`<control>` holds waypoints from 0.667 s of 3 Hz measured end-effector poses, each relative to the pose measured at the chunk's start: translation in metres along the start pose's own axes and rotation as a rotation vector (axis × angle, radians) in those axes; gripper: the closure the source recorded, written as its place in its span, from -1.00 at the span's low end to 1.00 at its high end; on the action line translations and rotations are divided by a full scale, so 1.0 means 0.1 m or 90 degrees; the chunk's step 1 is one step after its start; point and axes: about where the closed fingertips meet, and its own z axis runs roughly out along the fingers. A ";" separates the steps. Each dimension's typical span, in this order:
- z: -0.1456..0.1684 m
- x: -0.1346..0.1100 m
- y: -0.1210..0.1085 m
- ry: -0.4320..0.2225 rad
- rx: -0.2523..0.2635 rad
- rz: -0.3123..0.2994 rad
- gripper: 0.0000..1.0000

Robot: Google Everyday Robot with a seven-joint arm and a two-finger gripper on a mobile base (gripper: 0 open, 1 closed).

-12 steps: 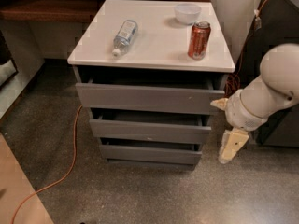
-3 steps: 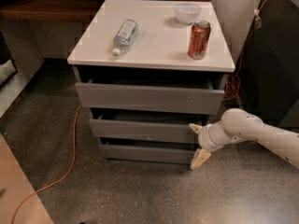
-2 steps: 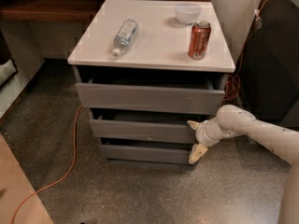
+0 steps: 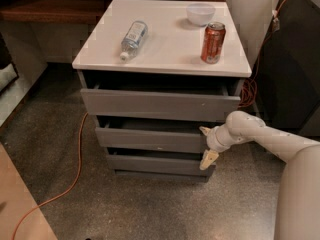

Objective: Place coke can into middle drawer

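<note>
- Gripper (image 4: 206, 145) sits low at the right end of the middle drawer (image 4: 150, 140), at the end of the pale arm (image 4: 265, 136) that reaches in from the right
- Its two cream fingers (image 4: 209, 159) are spread apart, one up by the top edge of the drawer front and the other hanging down by its lower edge; they hold nothing, and I cannot tell whether they touch the drawer
- Coke can (image 4: 213, 43) stands upright on the white cabinet top (image 4: 165, 49), near the front right corner, well apart from the gripper
- Just behind the can is a small white bowl (image 4: 200, 13)
- Clear water bottle (image 4: 133, 39) lies on its side on the left part of the top, cap toward the front
- Top drawer (image 4: 157, 104) is above the middle one and the bottom drawer (image 4: 155, 164) below it, a dark gap showing over each front
- Orange cable (image 4: 75, 174) runs across the speckled floor on the left
</note>
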 end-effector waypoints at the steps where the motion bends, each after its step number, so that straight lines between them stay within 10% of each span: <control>1: 0.13 0.04 -0.10 -0.002 0.012 0.002 -1.00; 2: 0.25 0.07 -0.19 -0.001 0.018 0.009 -1.00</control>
